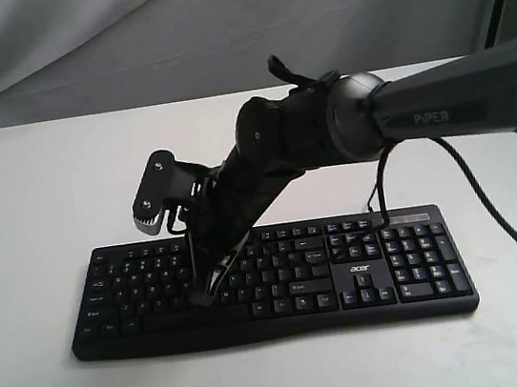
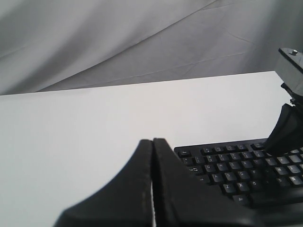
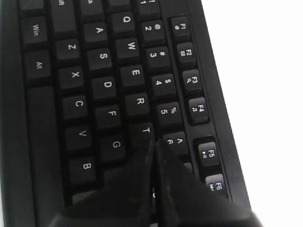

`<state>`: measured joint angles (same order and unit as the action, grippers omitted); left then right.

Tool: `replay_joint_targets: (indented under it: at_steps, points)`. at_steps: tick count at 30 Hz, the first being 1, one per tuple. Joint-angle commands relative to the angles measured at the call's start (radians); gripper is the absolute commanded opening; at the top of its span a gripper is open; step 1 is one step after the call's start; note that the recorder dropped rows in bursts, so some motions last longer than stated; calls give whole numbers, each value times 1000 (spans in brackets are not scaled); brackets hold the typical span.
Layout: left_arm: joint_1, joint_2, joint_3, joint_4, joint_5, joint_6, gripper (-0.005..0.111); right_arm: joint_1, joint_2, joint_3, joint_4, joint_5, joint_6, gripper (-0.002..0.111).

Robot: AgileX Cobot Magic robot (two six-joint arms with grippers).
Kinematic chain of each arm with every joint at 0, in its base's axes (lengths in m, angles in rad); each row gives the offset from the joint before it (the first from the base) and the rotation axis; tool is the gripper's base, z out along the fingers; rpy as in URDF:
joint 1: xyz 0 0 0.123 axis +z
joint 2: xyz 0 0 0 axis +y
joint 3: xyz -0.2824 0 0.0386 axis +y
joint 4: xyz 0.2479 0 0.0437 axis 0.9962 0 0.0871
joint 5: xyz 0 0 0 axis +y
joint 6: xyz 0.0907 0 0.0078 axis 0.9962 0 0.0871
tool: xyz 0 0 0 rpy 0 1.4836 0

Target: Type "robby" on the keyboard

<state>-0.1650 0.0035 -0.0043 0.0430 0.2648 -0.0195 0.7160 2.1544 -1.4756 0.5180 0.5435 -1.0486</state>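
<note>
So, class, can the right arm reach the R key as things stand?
Probably yes: the shut right gripper is right by the T key, and the neighbouring R key lies uncovered.

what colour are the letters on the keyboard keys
White, printed on the black keyboard; the right wrist view shows them best.

You had one keyboard (image 1: 271, 283) and one white table (image 1: 27, 187). You also had a left gripper (image 2: 152, 141) and a right gripper (image 3: 152, 143), two in all.
</note>
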Motion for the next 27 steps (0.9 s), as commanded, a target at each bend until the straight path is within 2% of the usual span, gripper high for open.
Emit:
replay_joint_targets:
  at_steps: [1, 27]
  points:
    - [-6, -3, 4, 5, -5, -3, 0, -7, -2, -3, 0, -22, 2, 0]
    - [-6, -3, 4, 5, -5, -3, 0, -30, -1, -3, 51, 19, -91, 0]
